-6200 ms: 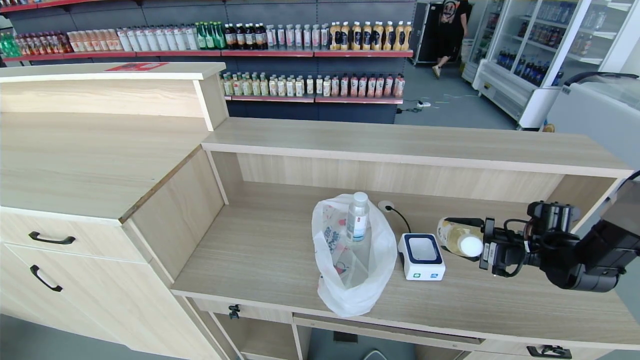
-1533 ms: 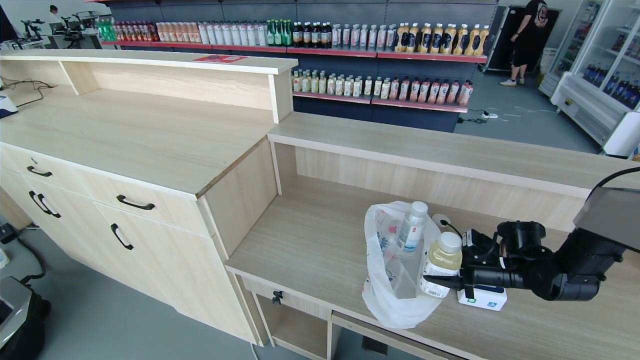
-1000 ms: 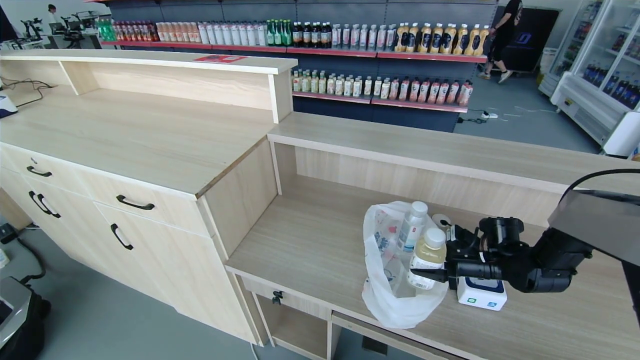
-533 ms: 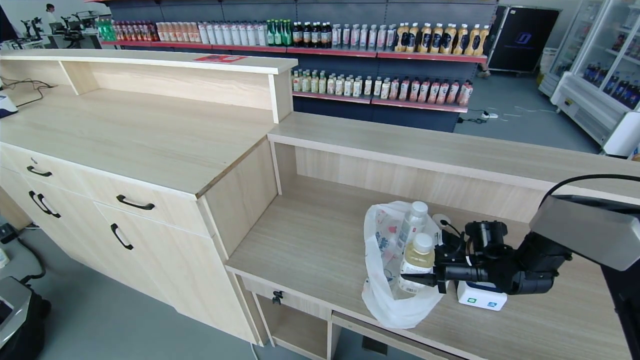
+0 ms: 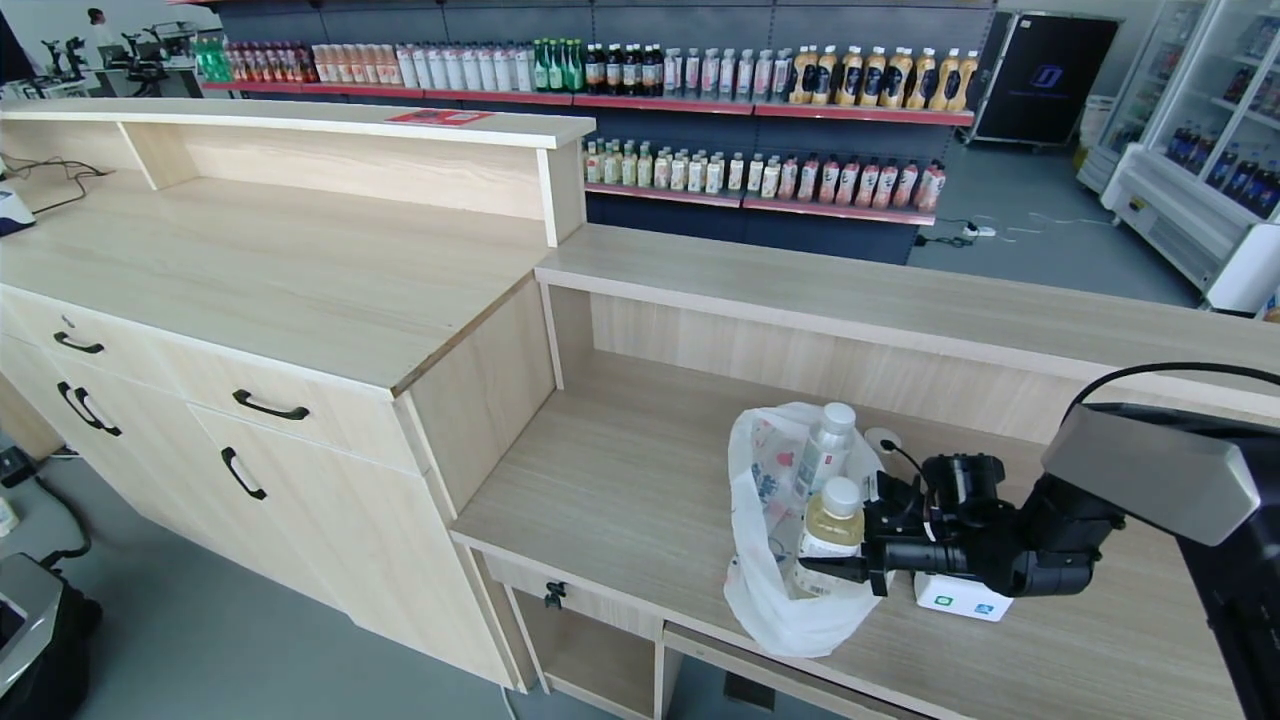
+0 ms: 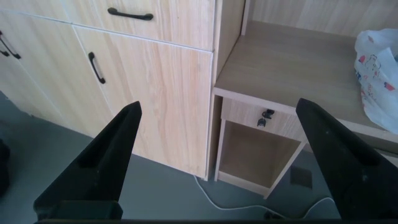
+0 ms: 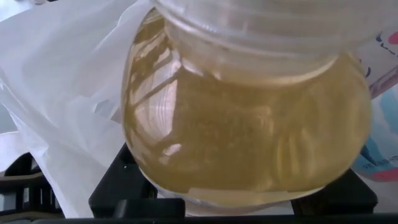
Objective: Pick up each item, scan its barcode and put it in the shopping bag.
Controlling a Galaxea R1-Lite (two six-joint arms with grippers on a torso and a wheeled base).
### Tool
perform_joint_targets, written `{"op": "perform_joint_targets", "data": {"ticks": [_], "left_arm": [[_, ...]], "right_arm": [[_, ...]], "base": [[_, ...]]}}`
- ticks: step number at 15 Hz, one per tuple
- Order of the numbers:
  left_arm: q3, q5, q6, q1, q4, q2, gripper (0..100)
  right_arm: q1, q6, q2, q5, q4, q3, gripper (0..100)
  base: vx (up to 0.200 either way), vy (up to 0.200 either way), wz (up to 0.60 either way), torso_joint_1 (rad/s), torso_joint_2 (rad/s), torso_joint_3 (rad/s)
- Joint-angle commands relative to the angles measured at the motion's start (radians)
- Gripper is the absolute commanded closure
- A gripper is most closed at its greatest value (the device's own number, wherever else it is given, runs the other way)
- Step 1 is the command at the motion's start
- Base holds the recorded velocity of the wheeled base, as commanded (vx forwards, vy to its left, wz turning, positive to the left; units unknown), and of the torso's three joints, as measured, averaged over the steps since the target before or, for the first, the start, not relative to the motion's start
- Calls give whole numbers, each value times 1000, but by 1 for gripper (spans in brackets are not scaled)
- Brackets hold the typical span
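You see drink shelves (image 5: pixel 700 100) behind the pale wooden worktop (image 5: pixel 620 480). On it stands the shopping bag (image 5: pixel 765 590). Your left gripper (image 6: pixel 217 106) gapes wide near the cupboards. Your right gripper (image 5: pixel 835 570) holds the yellow bottle (image 5: pixel 826 520) upright in the bag's mouth, beside the scanner (image 5: pixel 960 600).

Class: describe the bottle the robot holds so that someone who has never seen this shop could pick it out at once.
Find the low wooden counter and the white shopping bag on it. Two white-capped bottles stand at the bag's mouth; yours is the nearer one, the yellow-drink bottle gripped by the right pincer, unlike the clear bottle behind.
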Motion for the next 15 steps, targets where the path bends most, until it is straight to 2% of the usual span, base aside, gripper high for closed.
{"op": "perform_joint_targets", "data": {"ticks": [1,6,7,12,15], "left_arm": [[0,0,0,0,0,0,0],[0,0,0,0,0,0,0],[0,0,0,0,0,0,0],[0,0,0,0,0,0,0],[0,0,0,0,0,0,0]], "right_arm": [[-1,-1,17,-2,1,-9,100],[1,1,26,-4,3,-15,100],[1,1,26,-4,6,-17,0],[2,28,3,-4,9,-29,0],[2,100,-72,-4,9,-26,0]], "base": [[0,0,0,0,0,0],[0,0,0,0,0,0],[0,0,0,0,0,0],[0,0,0,0,0,0],[0,0,0,0,0,0]]}}
